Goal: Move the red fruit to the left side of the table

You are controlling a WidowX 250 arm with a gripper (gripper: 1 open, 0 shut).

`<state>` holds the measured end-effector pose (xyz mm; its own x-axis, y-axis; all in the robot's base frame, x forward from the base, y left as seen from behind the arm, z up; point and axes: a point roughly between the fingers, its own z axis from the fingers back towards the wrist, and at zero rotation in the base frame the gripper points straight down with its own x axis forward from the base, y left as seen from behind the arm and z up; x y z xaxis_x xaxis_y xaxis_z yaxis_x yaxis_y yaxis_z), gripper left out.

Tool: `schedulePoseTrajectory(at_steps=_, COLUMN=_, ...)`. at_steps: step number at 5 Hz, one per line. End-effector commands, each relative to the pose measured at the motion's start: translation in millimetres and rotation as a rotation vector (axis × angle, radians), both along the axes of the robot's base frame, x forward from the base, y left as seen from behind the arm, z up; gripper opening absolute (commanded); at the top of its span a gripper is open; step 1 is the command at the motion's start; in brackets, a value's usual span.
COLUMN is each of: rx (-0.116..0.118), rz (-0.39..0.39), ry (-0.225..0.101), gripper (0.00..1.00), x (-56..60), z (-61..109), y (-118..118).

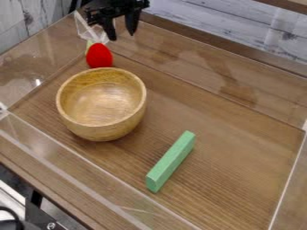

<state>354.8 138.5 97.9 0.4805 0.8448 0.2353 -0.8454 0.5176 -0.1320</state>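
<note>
The red fruit [99, 56] rests on the table [228, 99] at the back left, just behind the wooden bowl and close to the left acrylic wall. My gripper [114, 29] hangs above and slightly to the right of it, clear of the fruit. Its dark fingers stand apart with nothing between them. The upper part of the gripper is cut off by the top edge of the view.
A round light wooden bowl [102, 103] sits in front of the fruit, empty. A green rectangular block [171, 162] lies at an angle towards the front right. Clear acrylic walls [30, 54] edge the tabletop.
</note>
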Motion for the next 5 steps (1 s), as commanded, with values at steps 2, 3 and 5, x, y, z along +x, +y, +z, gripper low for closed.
schedulePoseTrajectory(at_steps=2, rx=0.035, rz=-0.109, ry=-0.070, gripper=1.00, x=3.5, z=25.0, y=12.9)
schedulePoseTrajectory(at_steps=3, rx=0.033, rz=-0.157, ry=-0.070, gripper=1.00, x=5.3, z=28.5, y=16.6)
schedulePoseTrajectory(at_steps=5, rx=0.039, rz=-0.241, ry=-0.058, gripper=1.00, x=7.3, z=51.7, y=5.2)
